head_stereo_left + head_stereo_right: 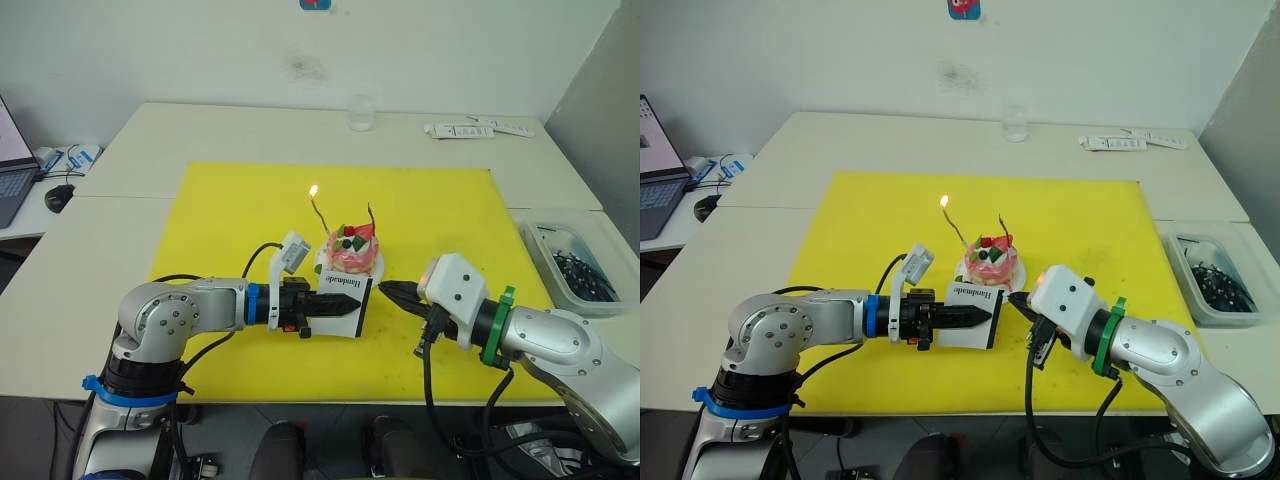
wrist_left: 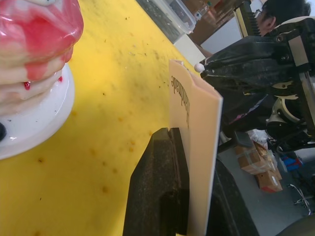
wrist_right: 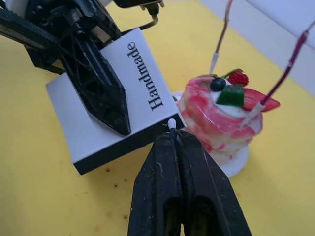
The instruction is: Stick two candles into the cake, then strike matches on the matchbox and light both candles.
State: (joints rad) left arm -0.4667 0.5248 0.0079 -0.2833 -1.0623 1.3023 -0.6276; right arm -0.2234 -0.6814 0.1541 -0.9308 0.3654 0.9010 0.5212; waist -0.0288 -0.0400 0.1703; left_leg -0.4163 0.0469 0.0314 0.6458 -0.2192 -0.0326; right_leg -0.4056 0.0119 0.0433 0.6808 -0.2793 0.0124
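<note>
At nine o'clock of the yellow mat (image 1: 220,200) the left gripper (image 1: 345,302) is clenched on the upright matchbox (image 1: 342,300), held just in front of the cake (image 1: 352,250) at the mat's centre. Both candles stand in the cake: the left candle (image 1: 319,212) burns, the right candle (image 1: 372,216) looks unlit. At three o'clock the right gripper (image 3: 172,132) pinches a white-tipped match (image 3: 172,123), its head at the box's dark striking edge. Judging by this, the second strike is in hand; next calls for a quick drag along that edge. Far right, a clear bin (image 1: 541,241) holds small dark pieces, too small to identify.
</note>
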